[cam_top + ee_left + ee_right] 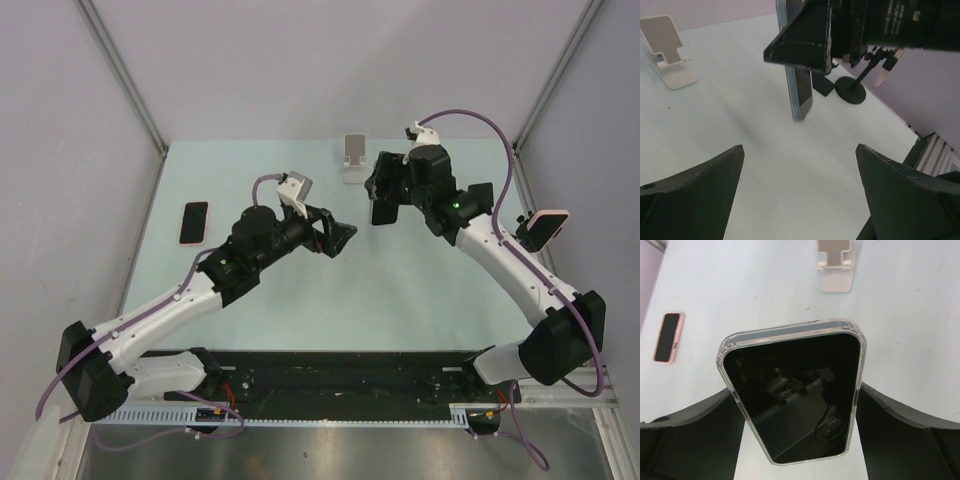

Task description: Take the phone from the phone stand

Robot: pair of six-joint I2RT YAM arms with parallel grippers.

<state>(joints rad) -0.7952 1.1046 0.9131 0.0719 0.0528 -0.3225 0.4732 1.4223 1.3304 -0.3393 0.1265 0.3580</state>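
- Clear plastic cases the dark-screened phone [795, 395], which sits between the two fingers of the right gripper [385, 197], held by its long edges.
- The right gripper's jaws stand fairly wide, closed against the phone's sides; the phone hangs upright above the table [400, 300], its lower end off the surface as the left wrist view shows.
- White and empty, the phone stand [353, 158] sits at the far side of the table, just beyond the held phone and apart from it.
- The left gripper [340, 238] hovers over the middle of the table with its jaws spread fully and nothing between them, pointing toward the held phone.
- A pink phone [194, 222] lies flat near the table's left edge.
- Another pink-cased phone [546, 228] is perched on a black mount by the right edge.
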